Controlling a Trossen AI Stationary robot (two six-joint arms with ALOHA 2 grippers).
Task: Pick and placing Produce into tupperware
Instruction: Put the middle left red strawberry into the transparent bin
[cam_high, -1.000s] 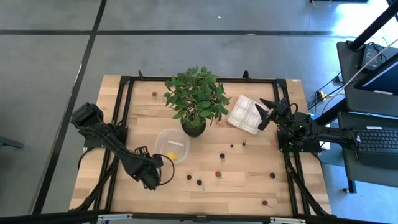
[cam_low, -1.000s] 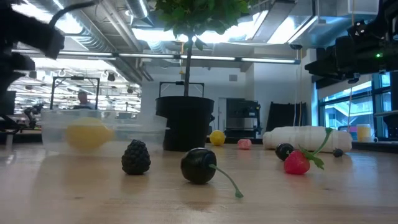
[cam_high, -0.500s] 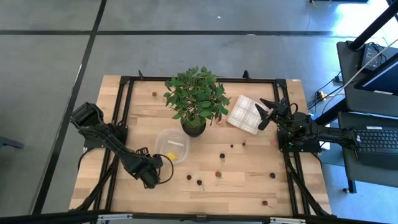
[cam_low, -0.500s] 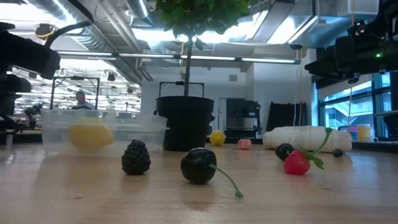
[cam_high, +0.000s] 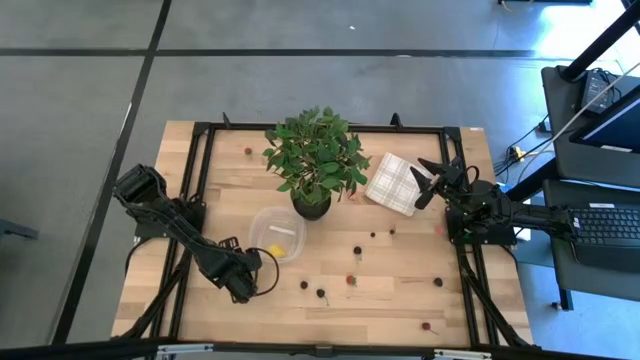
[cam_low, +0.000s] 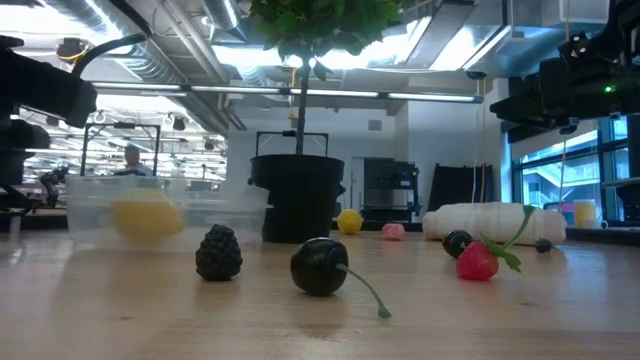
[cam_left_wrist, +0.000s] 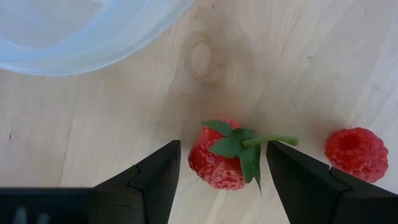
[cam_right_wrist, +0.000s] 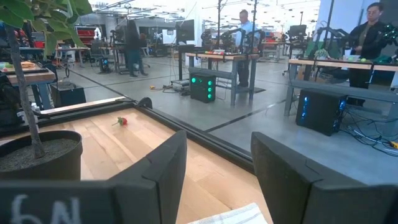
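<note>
My left end effector (cam_left_wrist: 217, 171), jaws parted and gripping nothing, straddles a red green-stemmed strawberry (cam_left_wrist: 219, 157), stem pointing toward a red raspberry (cam_left_wrist: 356, 154).

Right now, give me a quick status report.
Left gripper open, straddling a strawberry beside the tupperware. Right gripper open, idle above the checked cloth. Nothing blocking.

Matt wooden table (cam_high: 400, 300) (translucent tupperware (cam_high: 277, 233))

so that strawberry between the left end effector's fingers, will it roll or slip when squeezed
The strawberry looks tapered and lies on its side, so it could pivot or squirt out. Its leafy stem may catch a finger. On bare wooden table, a nudge would likely roll it.
</note>
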